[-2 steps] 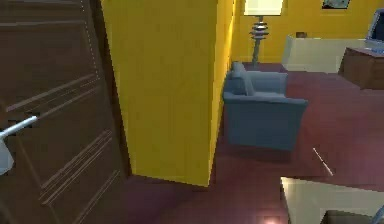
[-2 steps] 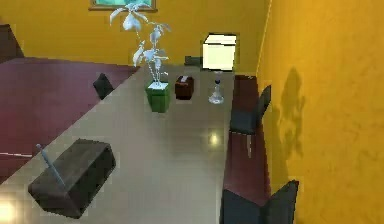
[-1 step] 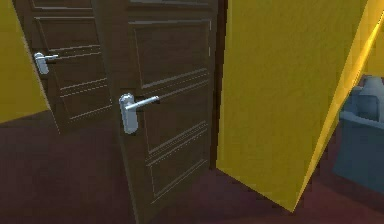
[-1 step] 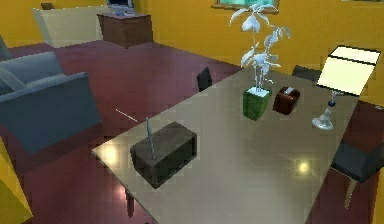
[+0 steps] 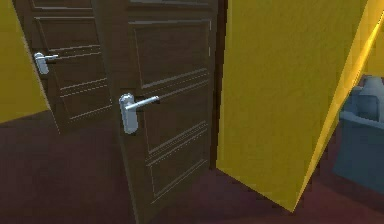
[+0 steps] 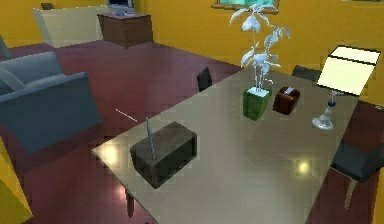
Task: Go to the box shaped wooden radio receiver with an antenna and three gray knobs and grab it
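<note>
The wooden radio sits by the tabletop's corner; line up squarely before reaching. I cannot tell the tool's state.

The forward view faces a dark door close up, tilted downward. The arm side view looks down across the tabletop from nearby. Its left-edge armchair seems shared with the forward view's right edge.

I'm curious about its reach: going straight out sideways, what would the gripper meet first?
Probably the pale glossy dining table, if it travels low; higher up, the dark wooden box-shaped radio lies just left. Depth is unclear.
</note>
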Tool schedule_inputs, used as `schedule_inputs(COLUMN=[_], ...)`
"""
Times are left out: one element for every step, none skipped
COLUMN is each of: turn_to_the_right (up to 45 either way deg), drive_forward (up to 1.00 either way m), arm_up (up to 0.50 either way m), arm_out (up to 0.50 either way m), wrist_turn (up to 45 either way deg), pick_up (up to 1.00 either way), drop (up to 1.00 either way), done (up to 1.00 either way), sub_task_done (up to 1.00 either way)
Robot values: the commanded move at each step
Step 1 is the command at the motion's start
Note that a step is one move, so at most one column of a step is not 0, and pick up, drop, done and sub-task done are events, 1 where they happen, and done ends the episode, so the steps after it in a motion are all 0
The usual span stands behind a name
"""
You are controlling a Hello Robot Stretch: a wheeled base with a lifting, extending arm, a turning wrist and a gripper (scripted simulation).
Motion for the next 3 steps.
schedule_inputs(turn_to_the_right=[0.0,0.0,0.0], drive_forward=[0.0,0.0,0.0], arm_up=[0.28,0.0,0.0], arm_out=[0.0,0.28,0.0], wrist_turn=[0.0,0.0,45.0], pick_up=[0.0,0.0,0.0], drop=[0.0,0.0,0.0], done=[0.0,0.0,0.0], sub_task_done=[0.0,0.0,0.0])
